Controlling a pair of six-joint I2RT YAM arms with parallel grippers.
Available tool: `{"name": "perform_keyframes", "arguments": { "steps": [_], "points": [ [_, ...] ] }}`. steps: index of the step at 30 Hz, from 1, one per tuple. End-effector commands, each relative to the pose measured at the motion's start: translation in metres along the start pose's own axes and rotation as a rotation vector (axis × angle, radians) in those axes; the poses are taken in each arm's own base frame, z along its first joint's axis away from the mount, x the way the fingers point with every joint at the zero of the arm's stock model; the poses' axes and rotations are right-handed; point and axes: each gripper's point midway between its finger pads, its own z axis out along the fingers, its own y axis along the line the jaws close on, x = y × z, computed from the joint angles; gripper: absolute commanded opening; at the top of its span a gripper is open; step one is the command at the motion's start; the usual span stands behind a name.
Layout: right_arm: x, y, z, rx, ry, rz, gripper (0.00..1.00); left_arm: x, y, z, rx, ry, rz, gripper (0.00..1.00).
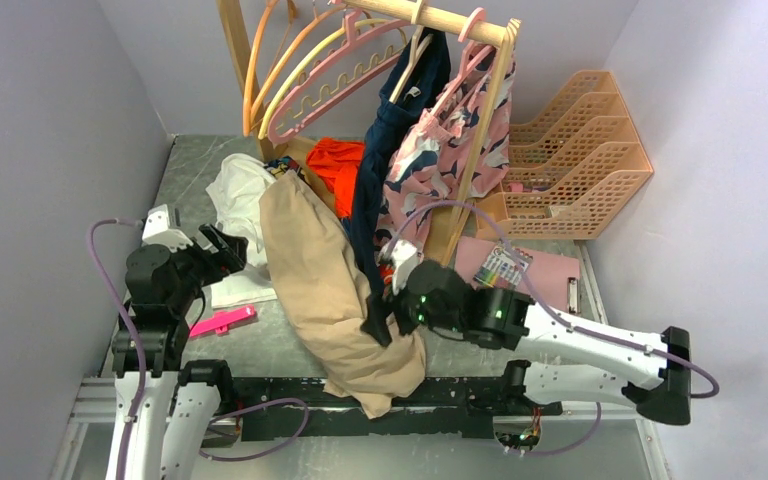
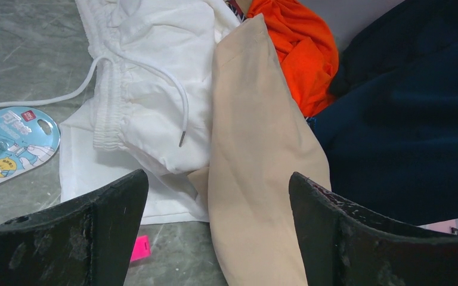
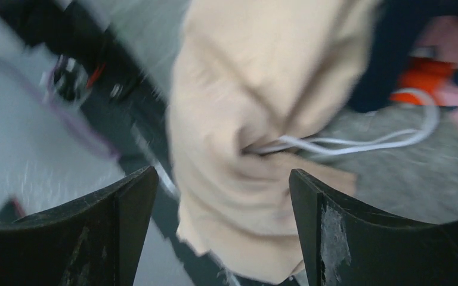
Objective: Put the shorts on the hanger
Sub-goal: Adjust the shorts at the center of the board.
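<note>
1. Top external view: the large tan fabric shorts (image 1: 330,290) lie in a long heap on the table between the two arms, running from the foot of the clothes rack down over the near edge. The wide pink plastic hanger (image 1: 335,75) hangs bare on the wooden rail (image 1: 440,18) at the back, well apart from the shorts. The right gripper (image 1: 378,320) sits against the shorts' right edge, low down. The left gripper (image 1: 222,250) hovers just beside their left edge, over a crumpled white garment (image 1: 240,190).

2. Left wrist view: the left fingers (image 2: 107,238) stand wide apart with nothing between them. A tan fold of the shorts lies just ahead, overlapping the white garment, with a bright orange cloth (image 2: 304,53) and a navy blue garment (image 2: 405,113) behind.

3. Right wrist view: the picture is blurred, but the right jaws are spread, not pinched on cloth. The gathered waistband and white drawstring (image 3: 346,143) lie just beyond them.

4. Judgement: neither arm holds the shorts, so the step in hand is taking a grip. The next move calls for closing on the waistband, then lifting it up to the hanger's bar.
</note>
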Motion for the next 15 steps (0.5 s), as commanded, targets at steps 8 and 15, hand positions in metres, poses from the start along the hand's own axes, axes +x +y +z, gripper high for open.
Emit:
{"name": "perform_keyframes", "arguments": {
  "steps": [8,15],
  "points": [
    [0.056,-0.127,0.01,0.336,-0.02,0.653,0.84,0.002,-0.013,0.007,0.07,0.026,0.014,0.91],
    [0.101,-0.123,0.024,0.308,0.053,0.753,0.77,0.005,-0.013,0.01,0.075,0.044,0.015,0.9]
  ]
}}
